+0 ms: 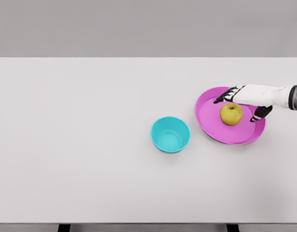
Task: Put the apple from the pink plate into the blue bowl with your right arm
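A yellow-green apple [231, 114] lies on the pink plate [211, 123] at the right of the white table. My right hand [241, 103] reaches in from the right edge and hovers over the plate, just behind and to the right of the apple. Its dark-tipped fingers [225, 96] are spread over the plate's far rim, and the thumb [260, 114] points down beside the apple; nothing is held. The blue bowl [170, 135] stands empty to the left of the plate. My left arm is out of view.
The white table [90, 145] spans the whole view, with its front edge near the bottom of the picture. A grey wall stands behind it.
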